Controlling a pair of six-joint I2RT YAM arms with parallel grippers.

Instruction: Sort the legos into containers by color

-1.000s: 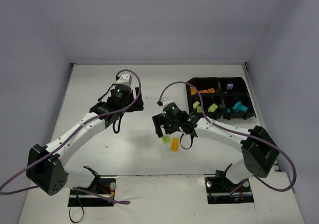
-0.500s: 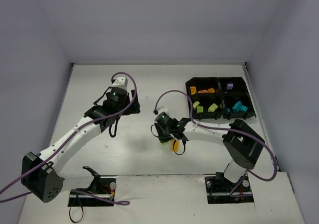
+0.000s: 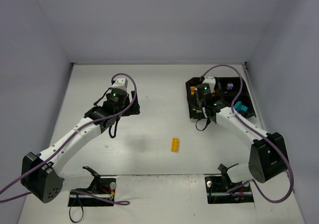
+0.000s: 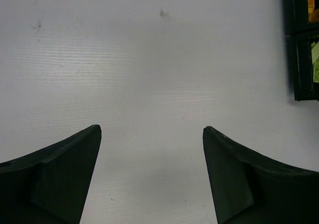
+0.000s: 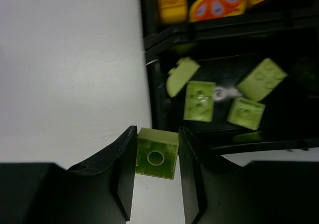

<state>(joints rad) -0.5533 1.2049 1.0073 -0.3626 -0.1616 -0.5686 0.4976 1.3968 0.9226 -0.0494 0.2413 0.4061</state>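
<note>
While I read the table from left to right, I log these items.

Item 1: left gripper (image 4: 152,130). Jaws spread wide, nothing between them, only bare table (image 4: 149,59) beneath. It hangs well apart from any brick.

Item 2: orange brick (image 3: 175,144). Lies alone on the table between the two arms, its long axis running near to far in the top view. I judge the right arm the nearer one.

Item 3: right gripper (image 5: 157,130). Closed on a yellow-green brick (image 5: 156,158), one finger pressed to each side face, a round socket facing the wrist camera.

Item 4: tray (image 5: 148,45). Its yellow-green compartment (image 5: 224,59) holds four matching bricks (image 5: 199,100); the orange ones (image 5: 172,2) sit in the compartment beyond.

Key relation: the held brick sits at the tray's outer wall, partly over white table, with the matching compartment just ahead of the fingertips and slightly to the right. I judge that a short advance that way should precede release.
</note>
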